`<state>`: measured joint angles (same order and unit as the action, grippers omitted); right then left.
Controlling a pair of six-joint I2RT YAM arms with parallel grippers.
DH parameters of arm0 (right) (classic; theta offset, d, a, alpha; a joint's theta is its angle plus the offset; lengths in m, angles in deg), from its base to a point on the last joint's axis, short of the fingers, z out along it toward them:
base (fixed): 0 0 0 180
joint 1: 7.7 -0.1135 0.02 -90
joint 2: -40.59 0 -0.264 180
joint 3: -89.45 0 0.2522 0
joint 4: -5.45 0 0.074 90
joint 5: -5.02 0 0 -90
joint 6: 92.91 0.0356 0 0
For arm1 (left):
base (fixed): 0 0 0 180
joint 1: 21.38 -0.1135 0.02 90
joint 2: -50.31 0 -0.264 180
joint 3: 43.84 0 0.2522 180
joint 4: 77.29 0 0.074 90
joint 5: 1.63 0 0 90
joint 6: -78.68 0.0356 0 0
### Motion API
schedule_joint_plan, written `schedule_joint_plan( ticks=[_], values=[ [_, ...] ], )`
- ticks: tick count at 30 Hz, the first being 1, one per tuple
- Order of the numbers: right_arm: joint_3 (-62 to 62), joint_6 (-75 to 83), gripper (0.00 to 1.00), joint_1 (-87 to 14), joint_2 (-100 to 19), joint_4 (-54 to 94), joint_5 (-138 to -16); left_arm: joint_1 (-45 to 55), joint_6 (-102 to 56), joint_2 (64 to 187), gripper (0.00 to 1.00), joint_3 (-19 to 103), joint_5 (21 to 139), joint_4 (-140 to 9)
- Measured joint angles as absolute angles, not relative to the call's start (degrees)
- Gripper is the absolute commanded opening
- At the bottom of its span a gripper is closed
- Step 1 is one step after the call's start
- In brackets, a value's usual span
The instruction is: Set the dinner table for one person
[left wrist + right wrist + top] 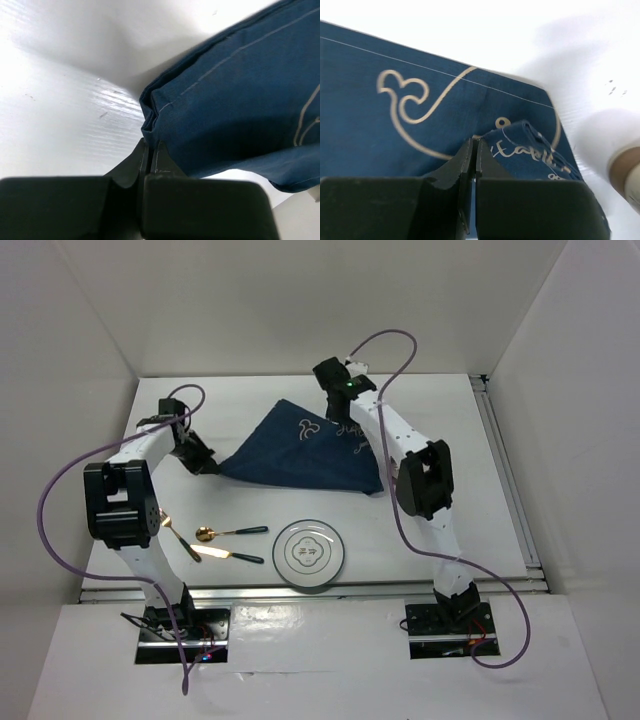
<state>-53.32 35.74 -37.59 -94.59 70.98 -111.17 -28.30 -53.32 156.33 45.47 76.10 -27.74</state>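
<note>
The left tool (150, 146) is pinched closed on the left corner of the blue cloth (235, 90). The right tool (475, 144) is closed on a raised fold at the cloth's far side. The cloth lies on the white table (480, 490), which spreads beneath both arms. A plate (311, 554), spoon (228, 533) and knife (232, 556) lie near its front edge.

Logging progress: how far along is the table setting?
Nothing is set yet. In hand: the left claw and right claw each pinch the folded mat. Left: spread it flat, then arrange the plate and cutlery, lying at the near edge of the table.
</note>
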Motion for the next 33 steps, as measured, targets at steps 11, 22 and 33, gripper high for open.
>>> schedule_joint_plan(
  ticks=[11, 22, 33],
  values=[
    [-53.12, 27.37, 0.0, -35.44, -83.77, 59.09, -106.67, -28.25, -53.58, 160.94, 0.0, 75.2, 72.01, -21.62],
    [-39.86, 20.75, 0.0, -33.15, -59.59, 43.25, -101.03, -32.45, -53.71, 156.55, 0.0, 87.5, 61.56, -21.47],
    [-38.07, 22.13, 0.5, -32.95, -69.12, 47.84, -85.86, -33.58, -52.64, 150.95, 0.0, 71.59, 60.12, -21.12]
  ],
)
